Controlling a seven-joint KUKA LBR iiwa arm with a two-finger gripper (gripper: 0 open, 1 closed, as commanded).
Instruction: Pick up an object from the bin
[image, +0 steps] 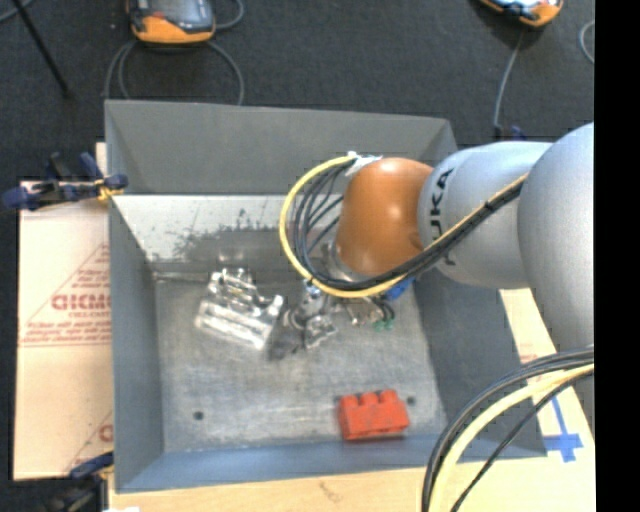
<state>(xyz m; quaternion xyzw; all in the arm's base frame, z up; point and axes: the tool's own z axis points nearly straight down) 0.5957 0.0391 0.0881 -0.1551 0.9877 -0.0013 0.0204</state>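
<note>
- While the grey bin sits square under the camera, its floor is mostly bare, with only a few loose things scattered about.
- Reaching in from the right comes the arm, its orange cover hanging over the bin's middle and hiding much of what lies beneath.
- Left of centre lies a clear ridged plastic piece, the likeliest pick, just beside the hand.
- Well apart, near the front wall, an orange-red block lies flat on its own.
- Down low at the middle is the hand, at the clear piece's right edge; wide or narrow, one cannot tell, and nothing can be seen gripped.
- Under the cover peeks a small blue and green bit.
- The risk, as a judgement: clear, slick plastic may slide away or tip when squeezed from its edge, and a lift could come up with nothing.
</note>
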